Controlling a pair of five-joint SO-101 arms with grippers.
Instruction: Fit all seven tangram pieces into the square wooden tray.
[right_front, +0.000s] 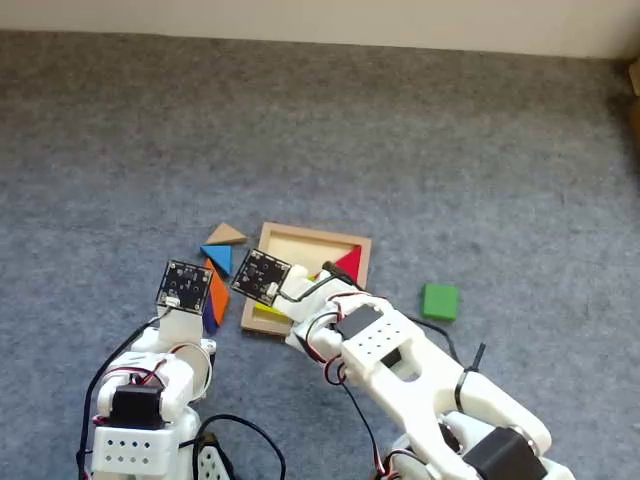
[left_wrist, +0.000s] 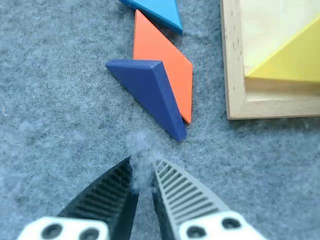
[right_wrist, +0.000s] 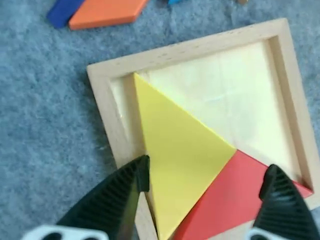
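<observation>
Open grey carpet (right_front: 420, 130) on every side of the tray (right_front: 312, 237), most of it beyond the far rim. Green square (right_front: 440, 301) alone on the carpet to one side, apart from the tray, with free room all round. Along the opposite rim, a crowded strip of loose pieces running from far to near: tan triangle (right_front: 226, 235), blue triangle (right_front: 217, 258), orange piece (left_wrist: 165, 70), then navy triangle (left_wrist: 150, 92), edge against the orange one and pointing toward the left gripper (left_wrist: 142, 167). Only a narrow lane of carpet between orange piece and tray wall. Inside the tray, yellow triangle (right_wrist: 175, 150) close along the near wall, red triangle (right_wrist: 225, 200) edge to edge with it, bare wood over the remainder. Left gripper low over carpet just short of the navy tip, not touching it, fingers (left_wrist: 175, 195) drawn almost together with a thin slit between, nothing held. Right gripper (right_wrist: 207, 175) above the tray's near part, spread wide, one finger by the wall next to yellow, the other over red, gripping nothing.
</observation>
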